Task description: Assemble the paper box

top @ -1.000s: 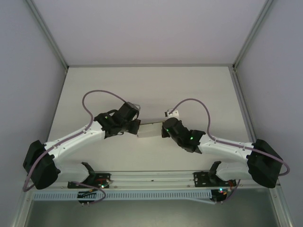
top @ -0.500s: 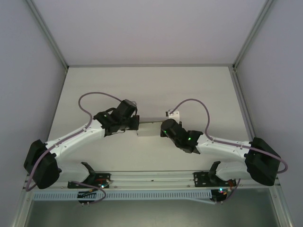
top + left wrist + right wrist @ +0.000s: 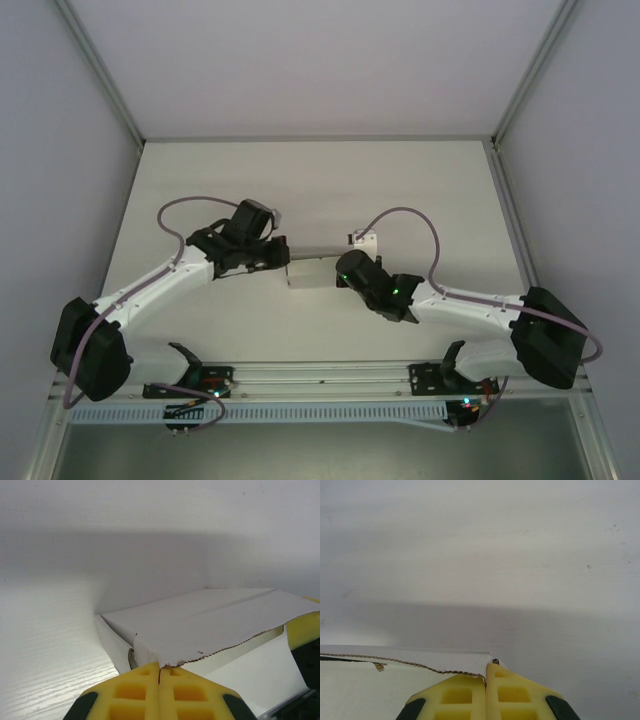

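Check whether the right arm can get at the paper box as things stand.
Probably yes: the right claw looks shut on a torn edge of the paper box, with nothing between them. The left claw pinches the opposite end, leaving this side free.

The worktop (image 3: 320,180) is a pale white board, and the left wrist view shows a fine grain on it. The box (image 3: 312,272), of white card with one rough brownish edge, is close to the centre. Its lower corner seems to rest on the surface, but I cannot tell surely. A small white part of the right arm shows near the box, at 2 o'clock from it. A metal rail (image 3: 320,372) runs along the 6 o'clock edge.
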Controlling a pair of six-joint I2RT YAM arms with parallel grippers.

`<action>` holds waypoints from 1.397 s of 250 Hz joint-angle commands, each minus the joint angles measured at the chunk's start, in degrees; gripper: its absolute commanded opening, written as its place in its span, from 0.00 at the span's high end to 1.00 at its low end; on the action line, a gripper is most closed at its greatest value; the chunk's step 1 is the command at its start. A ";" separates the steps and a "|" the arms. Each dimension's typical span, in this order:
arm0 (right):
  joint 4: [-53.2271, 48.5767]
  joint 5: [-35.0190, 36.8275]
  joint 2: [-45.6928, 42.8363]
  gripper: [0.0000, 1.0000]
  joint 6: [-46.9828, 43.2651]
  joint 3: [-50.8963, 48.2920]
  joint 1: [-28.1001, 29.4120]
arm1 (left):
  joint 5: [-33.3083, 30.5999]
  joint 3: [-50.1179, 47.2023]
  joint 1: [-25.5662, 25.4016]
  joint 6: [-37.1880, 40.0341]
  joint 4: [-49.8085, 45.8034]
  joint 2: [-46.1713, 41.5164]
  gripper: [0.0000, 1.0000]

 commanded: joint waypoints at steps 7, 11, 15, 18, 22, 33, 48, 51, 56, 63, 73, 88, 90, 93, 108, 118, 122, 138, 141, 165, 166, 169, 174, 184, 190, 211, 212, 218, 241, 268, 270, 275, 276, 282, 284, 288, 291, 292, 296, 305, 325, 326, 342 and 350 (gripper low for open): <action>-5.06 -3.90 1.98 1.00 2.27 -1.60 0.83 | 2.20 1.22 0.53 1.18 -1.47 0.02 1.00; -4.99 -3.92 1.88 1.00 2.31 -1.73 0.84 | 1.77 1.20 0.48 1.74 -1.69 0.05 1.00; -4.83 -3.89 1.88 1.00 2.31 -1.87 0.90 | 1.26 1.06 0.54 2.27 -2.05 -0.02 1.00; -4.81 -3.80 1.80 1.00 2.20 -1.89 0.83 | 0.86 0.97 0.43 2.58 -2.29 -0.09 1.00; -4.77 -3.65 1.67 1.00 2.13 -2.00 0.87 | 0.26 0.96 0.44 3.07 -2.68 -0.24 1.00; -4.72 -3.35 1.37 1.00 1.96 -2.20 0.84 | -1.40 -0.11 0.22 4.44 -3.39 -0.36 1.00; -3.81 -3.10 0.82 1.00 1.22 -2.77 0.89 | -1.87 -2.64 -0.36 5.85 -2.41 -0.80 1.00; -3.33 -3.02 0.70 1.00 1.00 -2.95 0.88 | -2.00 -3.40 -0.55 5.92 -1.86 -0.99 1.00; -2.36 -3.11 0.62 1.00 0.49 -3.39 0.91 | -2.38 -4.57 -0.96 6.14 -0.82 -1.18 1.00; -0.84 -3.21 0.48 1.00 0.05 -4.00 0.91 | -3.10 -6.19 -1.75 5.96 0.55 -1.43 1.00; 1.49 -3.73 0.43 1.00 -0.80 -4.93 0.91 | -4.42 -8.41 -3.01 5.33 2.76 -1.88 1.00; 5.34 -4.27 0.49 1.00 -2.06 -6.32 1.07 | -7.17 -11.58 -5.34 3.44 5.75 -2.98 1.00; 5.66 -4.30 0.50 1.00 -2.07 -6.51 1.09 | -7.55 -12.03 -5.64 3.07 6.05 -3.13 1.00; 6.01 -4.28 0.60 1.00 -2.13 -6.67 1.12 | -7.97 -12.70 -6.13 2.66 6.66 -3.46 1.00; 8.25 -4.38 0.85 1.00 -3.42 -7.55 1.50 | -10.13 -15.89 -8.48 1.06 10.08 -5.09 1.00; 9.23 -3.91 0.95 1.00 -4.18 -8.18 2.15 | -11.01 -17.97 -9.72 0.03 12.33 -6.08 1.00; 9.80 -3.97 0.95 1.00 -4.75 -8.36 2.38 | -11.05 -18.66 -10.21 0.02 13.32 -6.39 1.00; 11.00 -3.60 0.98 1.00 -6.84 -9.00 3.64 | -13.25 -20.64 -11.75 -0.59 14.29 -6.96 1.00; 10.91 -3.27 1.07 1.00 -6.96 -9.10 3.90 | -13.79 -20.87 -12.09 -0.60 14.27 -6.97 1.00; 9.74 -2.68 1.27 1.00 -6.88 -9.61 4.52 | -15.80 -22.99 -13.34 -0.81 15.20 -6.78 1.00; 9.67 -2.67 1.31 1.00 -6.85 -9.63 4.52 | -15.81 -23.02 -13.34 -0.83 15.21 -6.74 1.00; 9.53 -2.67 1.36 1.00 -6.64 -9.63 4.54 | -15.93 -23.21 -13.29 -0.94 15.36 -6.71 1.00; 9.18 -2.66 1.44 1.00 -6.40 -9.54 4.56 | -15.91 -23.31 -13.47 -1.10 15.65 -6.70 1.00; 8.68 -3.29 1.50 0.97 -6.25 -9.38 4.52 | -16.08 -23.30 -13.48 -1.19 15.58 -6.88 1.00; 8.34 -3.78 1.33 0.93 -6.05 -9.17 4.50 | -16.59 -23.09 -13.42 -1.36 15.20 -7.08 1.00; 6.48 -5.60 -0.24 0.78 -6.38 -8.09 4.56 | -18.69 -22.15 -13.42 -1.52 13.08 -8.13 1.00; 6.25 -5.66 -0.52 0.76 -6.38 -8.03 4.53 | -18.79 -22.08 -13.46 -1.54 12.97 -8.20 1.00; 5.47 -5.68 -1.18 0.70 -6.30 -7.70 4.52 | -19.56 -21.85 -13.42 -1.72 12.31 -8.48 1.00; 2.47 -6.65 -4.64 0.57 -6.90 -6.65 4.52 | -20.39 -20.83 -13.43 -1.45 11.19 -8.81 1.00; 0.36 -6.39 -9.27 0.05 -6.31 -6.76 4.52 | -19.86 -20.25 -13.58 -1.32 11.91 -8.29 1.00; 0.37 -6.28 -9.59 0.01 -6.27 -6.91 4.52 | -19.86 -20.18 -13.59 -1.20 12.01 -8.23 1.00; 0.46 -6.13 -10.41 0.00 -6.33 -7.18 4.52 | -19.86 -20.09 -13.68 -1.21 12.09 -8.04 1.00; 0.51 -6.15 -10.60 0.00 -6.36 -7.19 4.52 | -19.91 -20.08 -13.73 -1.21 12.12 -7.98 1.00; 0.70 -5.67 -11.56 0.00 -5.93 -7.66 4.56 | -20.12 -19.77 -13.83 -1.34 11.98 -7.80 1.00; 0.77 -5.46 -11.86 0.00 -5.65 -7.81 4.53 | -20.30 -19.66 -13.81 -1.38 11.89 -7.76 1.00; 0.81 -5.20 -12.28 0.00 -5.29 -7.92 4.48 | -20.53 -19.55 -13.88 -1.39 11.89 -7.68 1.00; 1.06 -4.76 -12.87 0.00 -4.91 -8.11 4.44 | -20.55 -19.46 -13.86 -1.39 11.83 -7.71 1.00; 0.98 -4.68 -13.01 0.00 -4.81 -8.13 4.43 | -20.56 -19.46 -13.86 -1.39 11.82 -7.68 1.00; 1.01 -4.05 -13.57 0.00 -4.51 -8.38 4.39 | -20.61 -19.39 -13.97 -1.39 11.84 -7.62 1.00; 1.07 -3.08 -14.73 0.00 -4.00 -8.35 4.34 | -20.74 -19.23 -14.10 -1.55 11.89 -7.70 1.00; 0.90 -0.04 -16.88 0.00 -1.87 -7.83 3.71 | -20.78 -19.11 -14.39 -1.38 12.07 -7.92 1.00; 0.86 0.05 -16.95 0.00 -1.75 -7.78 3.63 | -20.76 -19.10 -14.43 -1.39 12.11 -7.97 1.00; 0.91 0.25 -17.97 0.00 -0.10 -6.89 1.71 | -20.78 -19.03 -14.56 -1.30 11.97 -7.93 1.00; 0.52 -0.42 -18.01 0.00 0.77 -6.27 0.22 | -20.74 -19.02 -14.65 -1.30 11.95 -7.87 1.00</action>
